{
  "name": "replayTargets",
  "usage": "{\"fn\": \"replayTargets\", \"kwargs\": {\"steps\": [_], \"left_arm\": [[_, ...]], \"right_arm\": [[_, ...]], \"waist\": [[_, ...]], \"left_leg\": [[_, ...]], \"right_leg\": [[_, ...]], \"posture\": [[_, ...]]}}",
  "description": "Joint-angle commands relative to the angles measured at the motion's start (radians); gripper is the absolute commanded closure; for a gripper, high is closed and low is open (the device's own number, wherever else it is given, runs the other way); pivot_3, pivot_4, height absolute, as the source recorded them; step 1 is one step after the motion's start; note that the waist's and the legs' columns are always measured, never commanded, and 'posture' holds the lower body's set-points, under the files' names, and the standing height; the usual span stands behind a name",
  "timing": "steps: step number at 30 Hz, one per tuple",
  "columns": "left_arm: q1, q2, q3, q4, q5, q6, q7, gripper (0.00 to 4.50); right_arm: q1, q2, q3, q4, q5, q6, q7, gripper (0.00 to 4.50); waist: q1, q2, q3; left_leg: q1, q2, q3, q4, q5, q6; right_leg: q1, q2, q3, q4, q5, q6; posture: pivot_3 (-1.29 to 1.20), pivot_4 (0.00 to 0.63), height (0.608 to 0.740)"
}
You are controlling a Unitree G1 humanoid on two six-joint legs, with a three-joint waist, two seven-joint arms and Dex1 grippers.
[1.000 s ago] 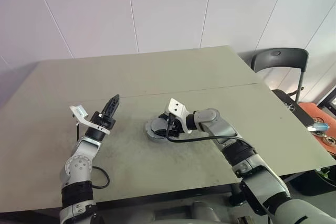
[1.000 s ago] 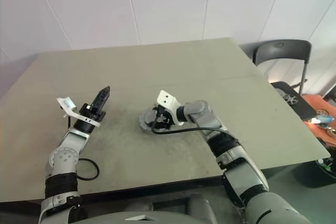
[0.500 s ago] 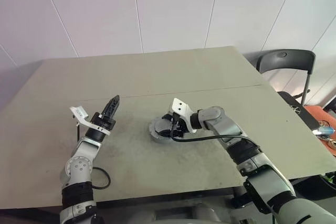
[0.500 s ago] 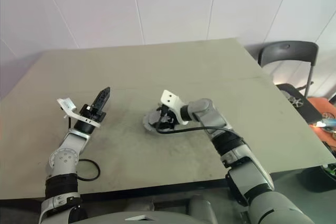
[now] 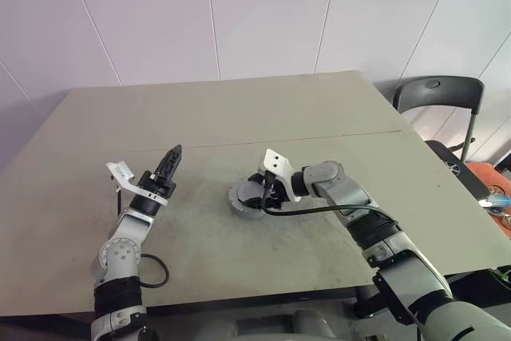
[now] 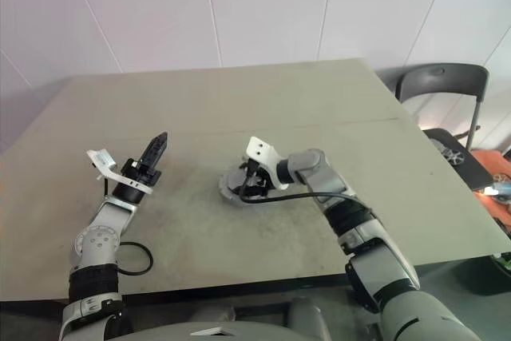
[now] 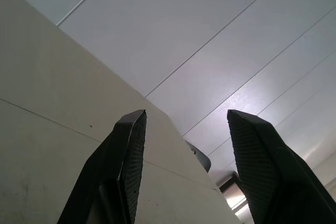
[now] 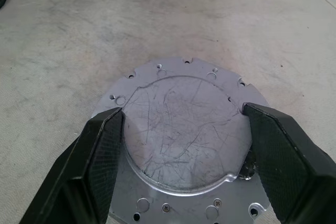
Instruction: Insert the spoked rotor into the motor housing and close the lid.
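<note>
No words, numbers, labels or signs to read anywhere.

Bare table [image 5: 239, 117] on every side of the lid [image 8: 181, 129], right gripper [image 8: 181, 166] straddling it and blocking its right side, left gripper [image 5: 168, 164] well apart, chair [image 5: 437, 97] beyond the table's corner
</note>
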Motion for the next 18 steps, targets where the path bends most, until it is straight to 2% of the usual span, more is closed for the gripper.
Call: {"fn": "replayTargets", "kwargs": {"steps": [1,6,10,13,18], "left_arm": [[-0.022,0.009,0.0,-0.029,-0.008,-0.008,-0.001,1.89],[-0.023,0.008,-0.002,-0.026,-0.006,-0.008,-0.001,1.89],[-0.021,0.005,-0.005,-0.026,-0.006,-0.009,-0.001,1.89],[-0.024,0.006,-0.006,-0.022,-0.007,-0.011,-0.001,1.89],[-0.023,0.005,-0.006,-0.02,-0.007,-0.012,-0.003,1.89]], "right_arm": [[0.042,-0.047,0.019,0.069,-0.037,0.062,0.021,1.27],[0.051,-0.074,-0.002,-0.086,0.038,0.075,0.121,1.27],[0.022,-0.09,-0.027,-0.173,0.063,0.095,0.132,1.27],[0.011,-0.108,-0.016,-0.192,0.045,0.095,0.128,1.27],[0.002,-0.113,-0.03,-0.219,0.052,0.098,0.12,1.27]], "waist": [[0.001,0.0,0.0],[0.001,0.0,0.0],[-0.003,0.0,0.0],[-0.002,-0.001,0.001],[-0.002,-0.001,0.001]], "left_leg": [[0.0,0.0,0.0,0.0,0.0,0.0],[-0.001,0.0,-0.001,0.001,0.0,0.0],[-0.007,0.0,0.0,-0.001,0.001,-0.003],[-0.018,0.0,0.0,0.0,0.001,-0.003],[-0.019,0.0,0.001,0.0,0.001,-0.003]], "right_leg": [[0.0,0.0,0.0,0.0,0.0,0.0],[0.0,0.0,0.0,0.0,-0.001,0.002],[-0.008,-0.001,0.0,0.0,-0.001,0.002],[-0.02,-0.001,0.0,0.0,-0.001,0.002],[-0.021,-0.001,0.0,0.0,-0.001,0.002]], "posture": [[0.0,0.0,0.74],[0.0,0.0,0.74],[0.0,0.0,0.74],[0.0,0.0,0.74],[0.0,0.0,0.74]]}}
